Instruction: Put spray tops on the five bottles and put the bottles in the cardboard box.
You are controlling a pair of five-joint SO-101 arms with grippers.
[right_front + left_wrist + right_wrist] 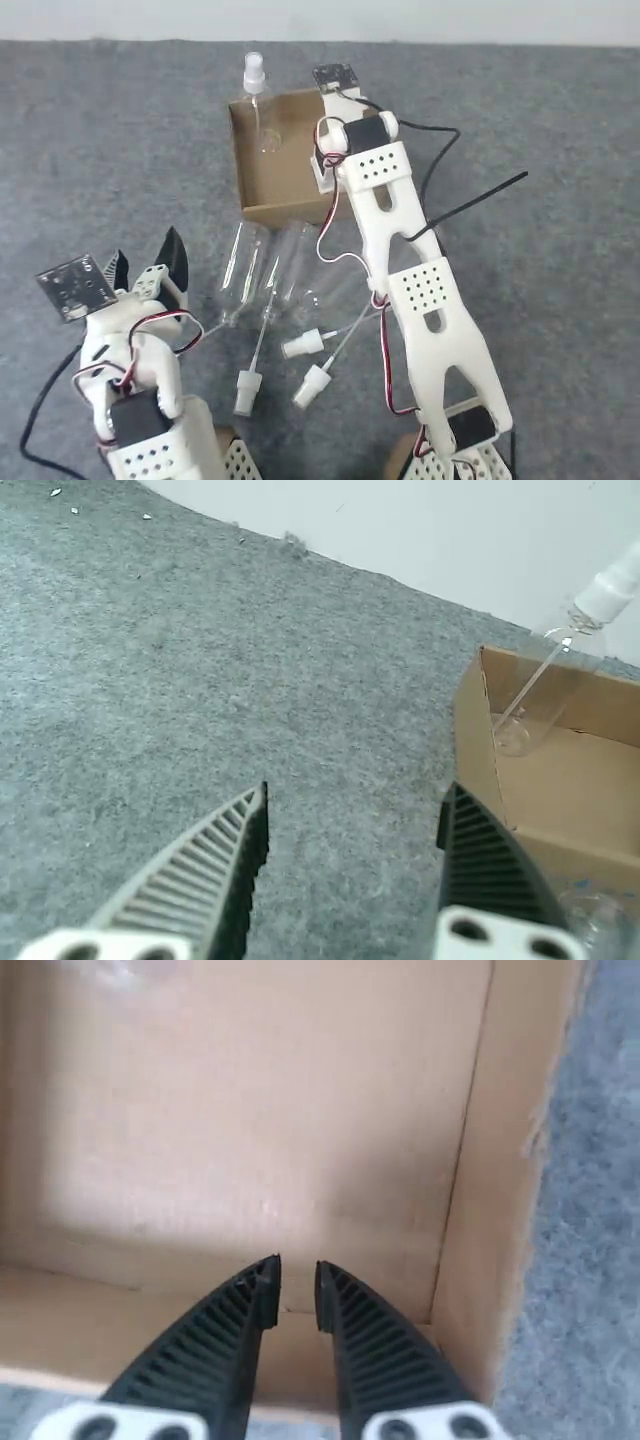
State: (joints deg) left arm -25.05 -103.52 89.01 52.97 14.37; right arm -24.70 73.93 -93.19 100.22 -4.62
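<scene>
The cardboard box (262, 190) stands at the back centre of the grey mat. One clear bottle with a white spray top (258, 85) leans in its far left corner, also seen from the left wrist as bottle (535, 680) in the box (480, 750). At least three clear bottles (243, 268) (291, 262) lie uncapped in front of the box. Three loose spray tops (247, 385) (303, 346) (313, 381) with tubes lie nearer the arms. My right gripper (298, 1285) hangs inside the box near its right wall, shut but for a thin gap, holding nothing. My left gripper (355, 805) is open over bare mat left of the box.
The right arm (400, 250) stretches across the table's middle, its red and white cables (340, 250) trailing over the lying bottles. A black cable (480, 195) runs off to the right. Grey mat lies free on the left and right sides.
</scene>
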